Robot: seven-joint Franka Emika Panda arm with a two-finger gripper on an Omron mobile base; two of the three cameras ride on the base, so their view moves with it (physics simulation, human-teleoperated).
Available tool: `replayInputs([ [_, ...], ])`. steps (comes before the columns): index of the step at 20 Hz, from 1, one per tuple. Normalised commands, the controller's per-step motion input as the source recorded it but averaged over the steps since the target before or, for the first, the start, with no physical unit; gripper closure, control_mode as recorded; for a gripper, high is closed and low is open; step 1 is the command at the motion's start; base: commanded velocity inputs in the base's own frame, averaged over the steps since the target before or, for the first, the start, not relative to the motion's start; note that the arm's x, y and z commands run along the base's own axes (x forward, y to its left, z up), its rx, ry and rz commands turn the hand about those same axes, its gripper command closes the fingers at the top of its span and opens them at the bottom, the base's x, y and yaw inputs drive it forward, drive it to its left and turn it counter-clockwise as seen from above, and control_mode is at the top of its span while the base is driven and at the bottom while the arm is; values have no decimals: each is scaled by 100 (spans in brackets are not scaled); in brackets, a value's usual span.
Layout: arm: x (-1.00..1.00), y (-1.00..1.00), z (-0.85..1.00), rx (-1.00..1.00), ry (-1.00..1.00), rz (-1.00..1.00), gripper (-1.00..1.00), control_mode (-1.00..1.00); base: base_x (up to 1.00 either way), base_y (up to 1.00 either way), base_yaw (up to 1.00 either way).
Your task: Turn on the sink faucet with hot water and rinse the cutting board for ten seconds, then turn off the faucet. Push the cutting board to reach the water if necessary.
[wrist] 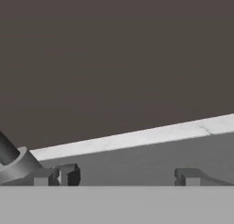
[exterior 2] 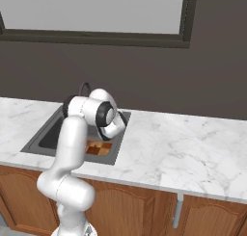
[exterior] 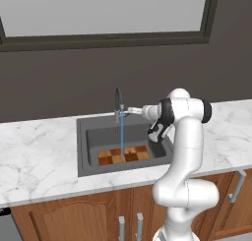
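Left base view: water hits cutting board.

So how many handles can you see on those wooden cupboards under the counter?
3 in the left base view: a pair below the sink, and one at far right. More may be hidden behind the arm.

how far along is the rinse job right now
Done: the faucet is on, and the water falls as a blue stream onto the cutting board in the sink. In hand: rinsing, with the open gripper by the faucet base. Left: turning the faucet off.
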Motion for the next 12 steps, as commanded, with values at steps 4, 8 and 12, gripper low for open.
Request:
replayInputs([
  [4,-11,-5,29,1,14,0,-100,-100,0,0,0],
  [8,-2,0,31,0,17,0,-100,-100,0,0,0],
  [12,-8,0,40,0,19,0,-100,-100,0,0,0],
])
